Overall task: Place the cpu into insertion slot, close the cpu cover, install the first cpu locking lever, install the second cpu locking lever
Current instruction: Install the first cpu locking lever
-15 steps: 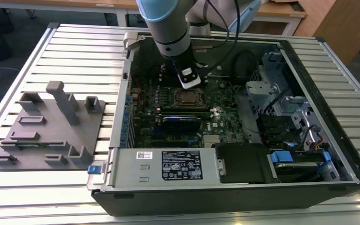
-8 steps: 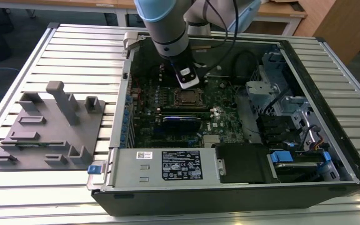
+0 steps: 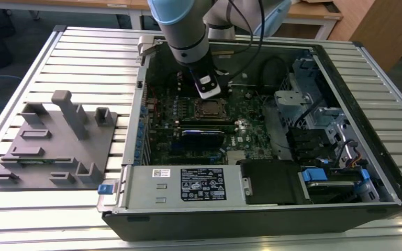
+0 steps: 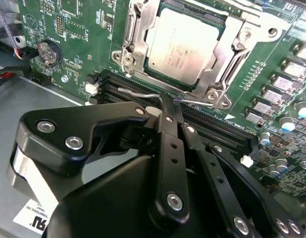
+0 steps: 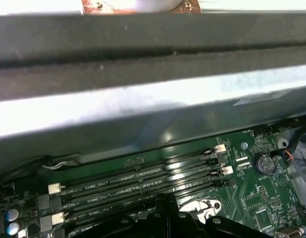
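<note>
While the arm hung inside the open computer case (image 3: 389,172), which lay on the slatted surface (image 3: 82,52), the hand (image 3: 210,90) was found at the edge of the insertion slot (image 3: 195,109) on the green motherboard (image 3: 166,146). The cpu (image 4: 180,44) was observed seated flat in that slot, its pale metal face upward. The cpu cover (image 4: 135,42) was noted lying down around the chip, with the face exposed through the square cut-out. In the second wrist view the hand (image 4: 169,101) was seen with its two black fingers drawn fully together. Their tips were positioned at a thin wire locking lever (image 4: 135,91), which ran along the socket edge nearest the memory slots (image 4: 217,131). Contact between the tips and the wire appeared likely, but whether the wire was pinched between them could not be determined. A coin battery (image 4: 48,52) was recorded on the board, well apart from the socket. In the first wrist view the tip of the hand (image 5: 165,199) was seen just beside the long black memory slots (image 5: 138,181), with the case wall beyond them. In the exterior view a labelled power supply box (image 3: 187,183) was noted along the case's near edge. A grey fixture (image 3: 54,141) was noted on the surface at the exterior view's left, outside the case.
</note>
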You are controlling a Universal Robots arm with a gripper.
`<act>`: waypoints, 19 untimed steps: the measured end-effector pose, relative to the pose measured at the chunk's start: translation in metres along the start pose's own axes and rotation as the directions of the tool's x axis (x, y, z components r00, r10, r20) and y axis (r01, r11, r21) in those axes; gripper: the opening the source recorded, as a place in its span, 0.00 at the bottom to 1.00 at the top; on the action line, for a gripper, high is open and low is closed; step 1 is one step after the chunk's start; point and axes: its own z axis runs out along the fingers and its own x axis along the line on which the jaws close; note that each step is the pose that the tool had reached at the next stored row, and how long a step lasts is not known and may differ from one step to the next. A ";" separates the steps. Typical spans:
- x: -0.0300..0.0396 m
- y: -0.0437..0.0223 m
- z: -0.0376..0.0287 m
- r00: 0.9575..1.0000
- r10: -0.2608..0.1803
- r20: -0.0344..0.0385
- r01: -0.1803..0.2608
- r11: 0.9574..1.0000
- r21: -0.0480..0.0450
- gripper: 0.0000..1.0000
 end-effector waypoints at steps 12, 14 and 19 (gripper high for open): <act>0.0003 0.0010 0.0006 1.000 0.001 0.000 -0.001 1.000 0.000 0.10; 0.0001 0.0003 0.0004 1.000 0.001 0.000 -0.001 1.000 0.000 0.10; -0.0003 -0.0002 -0.0003 1.000 0.002 0.000 -0.002 1.000 -0.001 0.10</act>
